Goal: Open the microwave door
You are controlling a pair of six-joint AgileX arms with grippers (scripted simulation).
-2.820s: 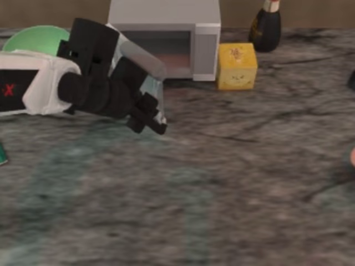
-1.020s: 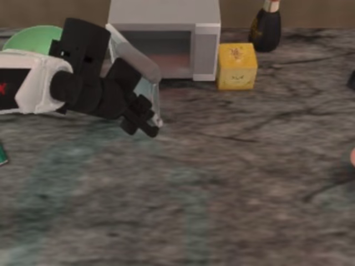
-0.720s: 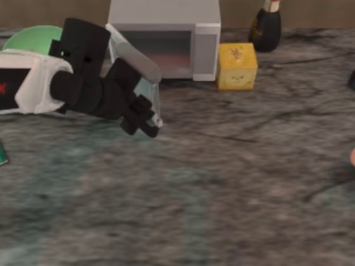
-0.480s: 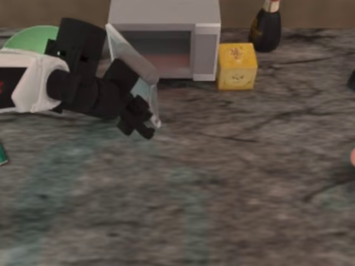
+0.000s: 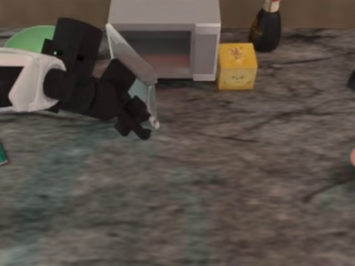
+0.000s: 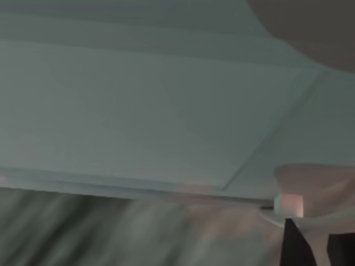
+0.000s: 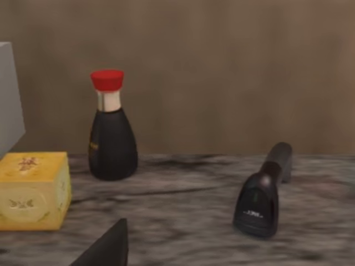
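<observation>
The silver-grey microwave [image 5: 166, 14] stands at the back of the table, its cavity showing. Its door [image 5: 136, 58] hangs swung out toward the front left, hinged at the microwave's left side. My left gripper [image 5: 137, 121] is at the door's free edge and shut on it. In the left wrist view the door [image 6: 138, 111] fills most of the picture, and the dark fingertips [image 6: 297, 246] clamp its light edge piece. My right gripper [image 7: 108, 249] shows only as a dark tip in its own wrist view and is outside the top view.
A yellow cube [image 5: 237, 66] sits right of the microwave, with a soy sauce bottle [image 5: 265, 27] behind it. A green plate [image 5: 30, 39] lies behind my left arm. A black scanner [image 7: 260, 199] rests at the far right.
My left gripper has moved left and a little toward the front, drawing the door's free edge with it, so the door stands wider open. The right side is unchanged.
</observation>
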